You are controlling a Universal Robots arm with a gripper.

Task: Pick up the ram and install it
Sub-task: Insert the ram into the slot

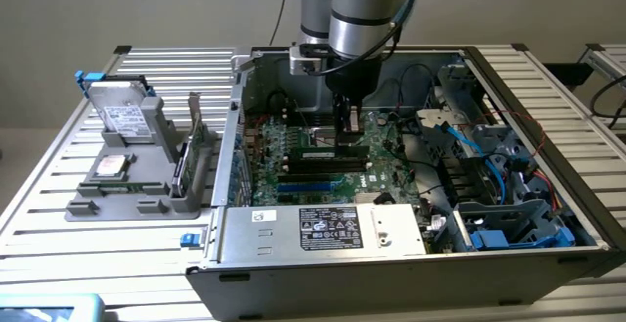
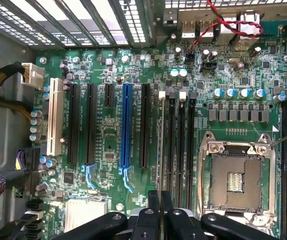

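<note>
My gripper (image 1: 348,133) reaches down into the open computer case (image 1: 391,278), over the memory slots of the motherboard (image 1: 293,183). In the wrist view its two black fingers (image 2: 154,205) are pressed together on the ram (image 2: 161,145). The ram is seen edge-on as a thin strip standing in line with the leftmost black memory slot, beside the empty slots (image 2: 181,145). In the exterior view the ram (image 1: 323,144) is a low green stick lying along the slot, just under the fingertips.
The CPU socket (image 2: 236,175) lies beside the memory slots, and black and blue expansion slots (image 2: 126,125) lie on the other side. On the exterior view's left, a grey holder (image 1: 117,190) carries a hard drive (image 1: 125,113) and an expansion card (image 1: 196,142). The power supply (image 1: 323,228) sits in front and blue cables (image 1: 470,146) on the exterior view's right.
</note>
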